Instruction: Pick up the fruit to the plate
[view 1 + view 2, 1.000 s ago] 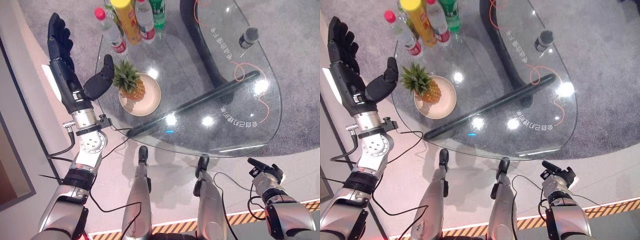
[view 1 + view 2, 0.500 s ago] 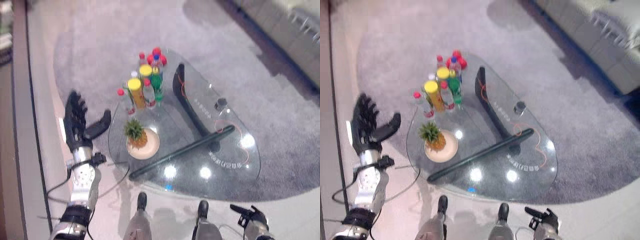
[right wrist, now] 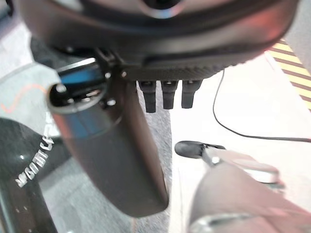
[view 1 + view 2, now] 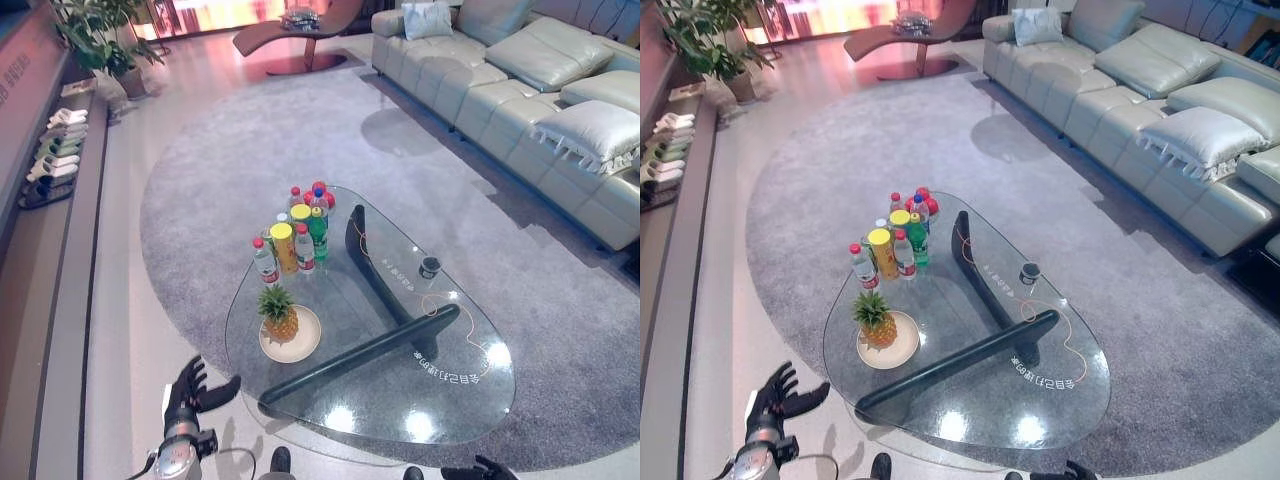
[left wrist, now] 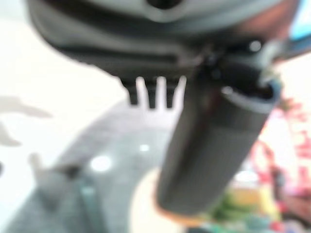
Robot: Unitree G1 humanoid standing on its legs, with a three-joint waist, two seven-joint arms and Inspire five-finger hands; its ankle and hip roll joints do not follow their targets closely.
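Left robot hand [image 4: 190,392]: fingers spread and straight, holding nothing, low beside the glass counter [image 4: 440,400].
Right robot hand [image 4: 482,468]: at the near edge of the counter; its wrist view shows the fingers straight and nothing held.
Pineapple [image 4: 279,312]: upright on the plate [image 4: 305,345], ahead of the left robot hand and to its right, well apart from it.
Task status: to my eye the fruit already rests on the plate, so nothing looks left to carry.
Doing it well: if a re-grip were needed, I would bring the left robot hand in from the counter's near edge, take the body rather than the leafy crown, and keep it upright.
In the way: the cluster of bottles [image 4: 293,236] stands just beyond the plate; a careless reach past the fruit could topple them.
Also on the counter: a small dark cup [image 4: 430,267] on the far side, with a thin orange cord [image 4: 465,330] looping near it.
Room: grey rug [image 4: 200,170] under the counter, pale sofa [image 4: 520,90] far off to the right, potted plant [image 4: 100,40] far ahead on the left.
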